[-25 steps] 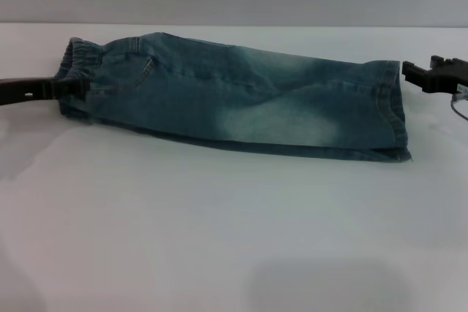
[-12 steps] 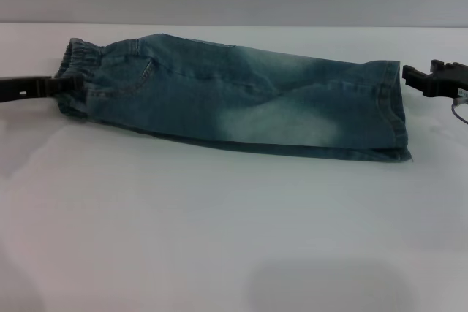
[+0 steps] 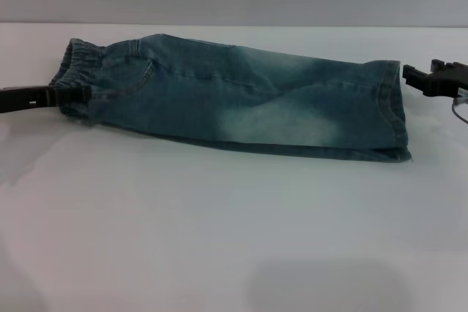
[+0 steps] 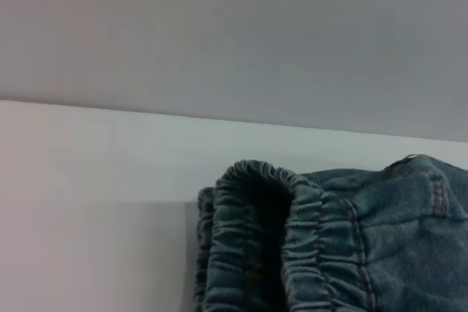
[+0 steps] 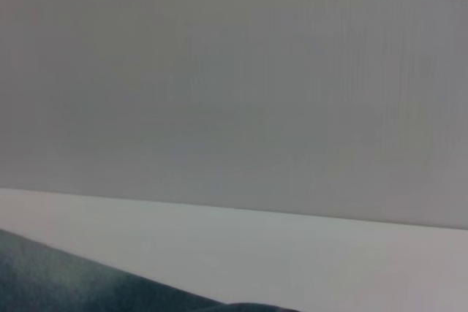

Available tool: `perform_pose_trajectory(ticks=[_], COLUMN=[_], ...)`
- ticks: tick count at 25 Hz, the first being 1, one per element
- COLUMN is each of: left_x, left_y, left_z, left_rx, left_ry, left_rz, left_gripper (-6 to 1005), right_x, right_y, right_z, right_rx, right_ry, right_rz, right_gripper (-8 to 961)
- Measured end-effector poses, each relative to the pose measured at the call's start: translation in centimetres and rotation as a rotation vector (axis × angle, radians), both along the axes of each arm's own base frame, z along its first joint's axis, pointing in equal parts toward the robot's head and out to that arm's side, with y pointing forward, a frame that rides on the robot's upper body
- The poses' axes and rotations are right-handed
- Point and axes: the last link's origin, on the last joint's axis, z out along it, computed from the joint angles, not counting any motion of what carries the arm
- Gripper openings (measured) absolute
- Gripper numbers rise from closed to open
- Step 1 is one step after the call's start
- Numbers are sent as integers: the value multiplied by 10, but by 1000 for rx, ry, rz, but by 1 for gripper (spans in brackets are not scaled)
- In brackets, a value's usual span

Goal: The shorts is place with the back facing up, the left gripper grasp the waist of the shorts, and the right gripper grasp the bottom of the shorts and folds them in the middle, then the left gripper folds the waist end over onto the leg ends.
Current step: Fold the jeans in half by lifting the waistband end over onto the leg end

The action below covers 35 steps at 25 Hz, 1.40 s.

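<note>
The head camera looks forward and down over the shorts [image 3: 234, 104]. The left wrist camera sits close at the waist [image 4: 263, 246]; both show it.

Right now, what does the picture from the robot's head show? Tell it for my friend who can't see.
Faded blue denim shorts, folded lengthwise, lie across a white table. The left gripper is at the ruffled waist on the left. The right gripper sits just off the leg ends on the right, not touching them.
</note>
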Motion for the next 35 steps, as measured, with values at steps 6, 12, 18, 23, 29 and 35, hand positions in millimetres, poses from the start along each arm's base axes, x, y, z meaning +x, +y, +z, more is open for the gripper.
perform_pose_trajectory(ticks=[6, 12, 18, 23, 29, 35], left_x=[5, 8, 8, 7, 12, 42], left_y=[-1, 0, 0, 0, 2, 11], left_z=[-8, -11, -10, -9, -8, 0], left_rx=[-17, -12, -5, 3, 13, 48], left_ry=[-20, -29, -36, -39, -52, -146], left_rz=[-6, -9, -6, -1, -11, -106], left_gripper=[649, 486, 344, 197, 71, 64], right_x=[1, 4, 7, 7, 5, -3], right_y=[-1, -4, -6, -7, -5, 1], right_z=[0, 0, -2, -3, -2, 3], right_rx=[3, 4, 3, 0, 13, 85], right_ry=[3, 6, 14, 17, 34, 71], right_rz=[-3, -14, -23, -26, -27, 16], right_gripper=[558, 558, 559, 559, 559, 559])
